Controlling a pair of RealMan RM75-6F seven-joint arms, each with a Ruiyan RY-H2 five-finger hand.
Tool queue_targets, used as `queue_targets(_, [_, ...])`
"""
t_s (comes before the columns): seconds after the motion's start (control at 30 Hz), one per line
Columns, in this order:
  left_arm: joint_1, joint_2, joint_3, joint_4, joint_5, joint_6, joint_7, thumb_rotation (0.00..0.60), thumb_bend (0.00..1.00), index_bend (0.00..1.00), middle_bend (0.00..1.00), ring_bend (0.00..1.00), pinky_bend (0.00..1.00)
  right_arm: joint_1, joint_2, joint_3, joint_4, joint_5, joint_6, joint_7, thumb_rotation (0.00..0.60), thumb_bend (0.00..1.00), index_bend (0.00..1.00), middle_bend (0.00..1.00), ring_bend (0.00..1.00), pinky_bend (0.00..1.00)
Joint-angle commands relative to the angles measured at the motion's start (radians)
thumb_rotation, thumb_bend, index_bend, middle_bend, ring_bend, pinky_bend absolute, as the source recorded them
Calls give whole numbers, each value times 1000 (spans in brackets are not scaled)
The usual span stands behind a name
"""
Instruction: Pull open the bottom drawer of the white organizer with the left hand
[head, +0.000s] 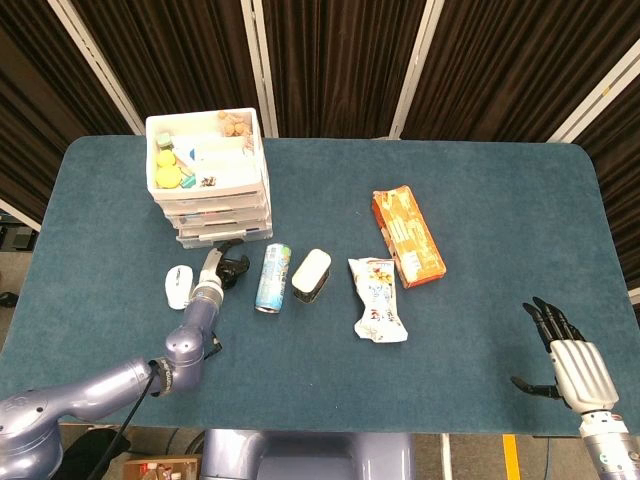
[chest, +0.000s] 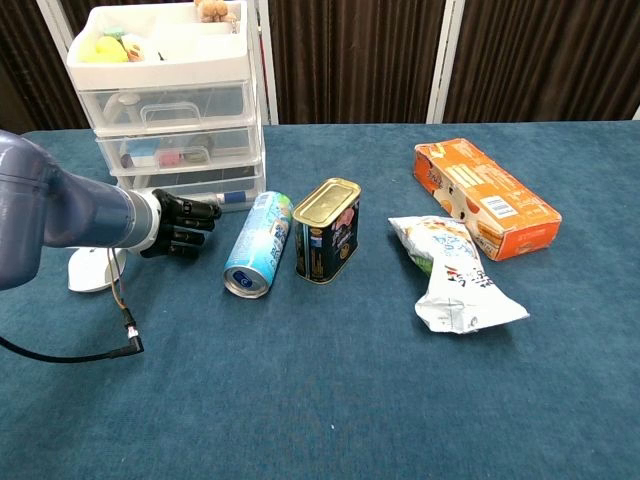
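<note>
In the head view the white organizer (head: 208, 180) stands at the table's far left corner, its bottom drawer (head: 222, 237) just ahead of the left hand (head: 228, 270). The right hand (head: 565, 365) hangs with fingers spread, empty. In the chest view the left hand's curled fingers (chest: 192, 221) touch the drawer front; whether they grip it cannot be told. A straight, level pull should keep the stack from sliding

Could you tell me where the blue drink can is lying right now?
The blue can lies on its side left of centre, between the left hand and the gold-lidded tin.

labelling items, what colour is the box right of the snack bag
Orange box; clearest in the chest view.
</note>
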Motion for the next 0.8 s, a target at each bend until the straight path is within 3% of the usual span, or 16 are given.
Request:
queue_targets(0.03, [28, 25, 11, -46, 21, 5, -19, 600, 638, 246, 1000, 1000, 997, 0, 0, 0, 0, 1, 0, -1, 600, 75, 0, 0, 0, 213])
queue_targets(0.4, [126, 128, 71, -253, 131, -5, -67, 600, 635, 199, 1000, 1000, 996, 1, -4, 1, 3, 2, 0, -6, 600, 75, 0, 0, 0, 213])
queue_targets(0.57, [153, 215, 116, -367, 118, -28, -58, 600, 632, 192, 1000, 1000, 994, 0, -6, 0, 2, 2, 1, -13, 600, 75, 0, 0, 0, 213])
queue_targets(0.8, [138, 279, 160, -412, 73, -31, -48, 600, 632, 193, 1000, 1000, 994, -2, -9, -1, 1, 2, 4, -23, 600, 75, 0, 0, 0, 213])
